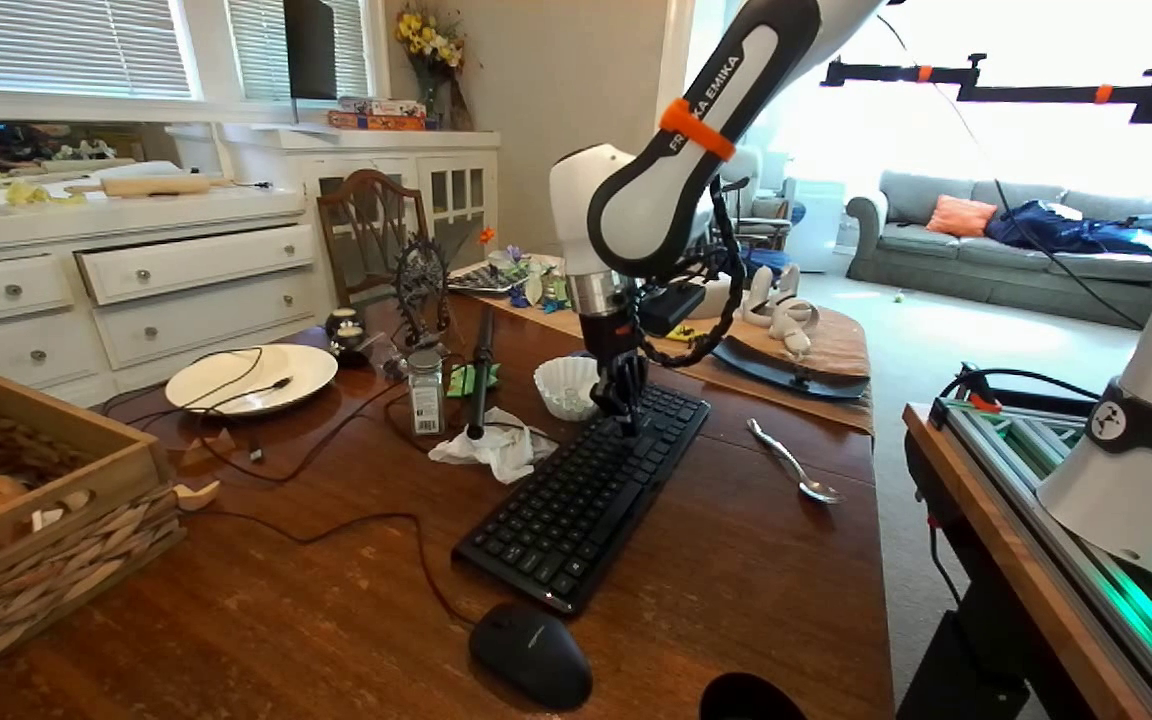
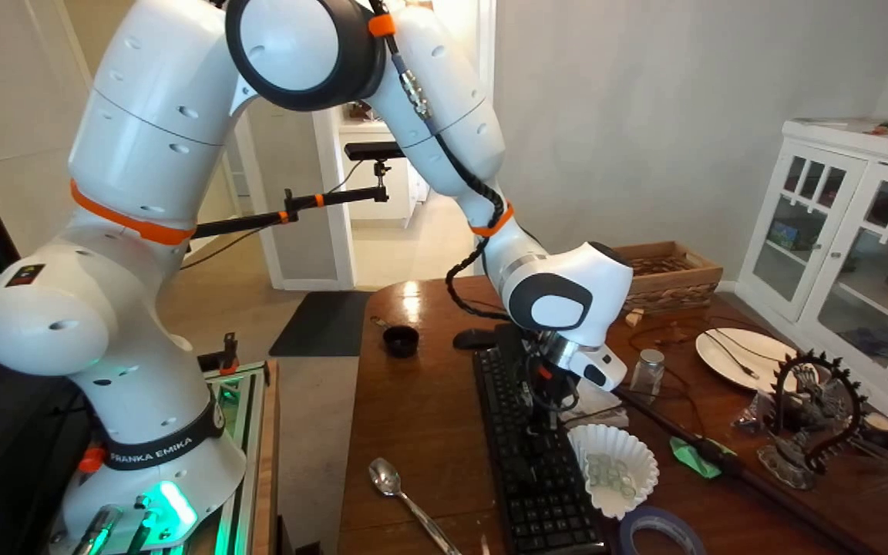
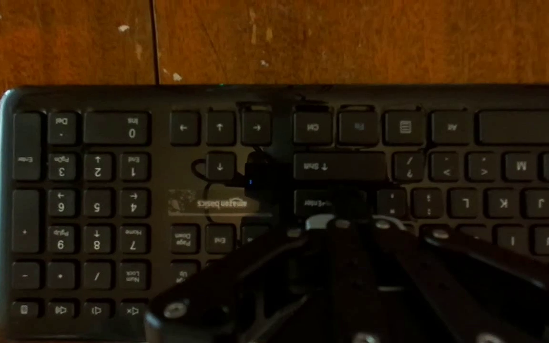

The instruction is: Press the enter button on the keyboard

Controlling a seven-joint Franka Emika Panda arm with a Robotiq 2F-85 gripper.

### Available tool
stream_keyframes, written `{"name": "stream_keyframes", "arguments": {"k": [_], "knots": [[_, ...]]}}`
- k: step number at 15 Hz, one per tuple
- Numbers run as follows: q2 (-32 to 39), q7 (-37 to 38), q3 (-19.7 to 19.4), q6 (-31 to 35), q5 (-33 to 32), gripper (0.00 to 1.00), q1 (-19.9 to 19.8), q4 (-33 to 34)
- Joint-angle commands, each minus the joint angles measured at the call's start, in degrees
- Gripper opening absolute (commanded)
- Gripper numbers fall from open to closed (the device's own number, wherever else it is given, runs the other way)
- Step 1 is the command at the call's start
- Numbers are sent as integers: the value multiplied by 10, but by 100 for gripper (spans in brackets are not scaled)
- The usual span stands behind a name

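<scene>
The black keyboard (image 1: 581, 500) lies flat on the wooden table. It also shows in an exterior view (image 2: 552, 505) and, upside down, in the wrist view (image 3: 98, 201). The main Enter key (image 3: 311, 203) is partly covered by my fingertips. A number-pad Enter key (image 3: 26, 147) is at the keyboard's far left in the wrist view. My gripper (image 3: 349, 207) is shut and empty, pointing down over the right part of the main Enter key. In both exterior views the gripper (image 1: 628, 425) (image 2: 540, 424) is low at the keyboard. I cannot tell whether the tips touch the key.
A white fluted bowl (image 1: 566, 385) stands close beside the keyboard, with a white cloth (image 1: 501, 450) and a black rod (image 1: 481, 370) nearby. A spoon (image 1: 791, 460) lies on the keyboard's other side. The mouse (image 1: 531, 655) is off one end, blue tape (image 2: 656, 532) near the other.
</scene>
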Motion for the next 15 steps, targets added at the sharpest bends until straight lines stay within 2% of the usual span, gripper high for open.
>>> {"name": "stream_keyframes", "arguments": {"k": [1, 11, 15], "knots": [[6, 12, -5, -24, 10, 0, 3, 12], [19, 8, -3, -34, 11, 0, 1, 20], [22, -6, 1, -14, 11, 0, -2, 15]]}}
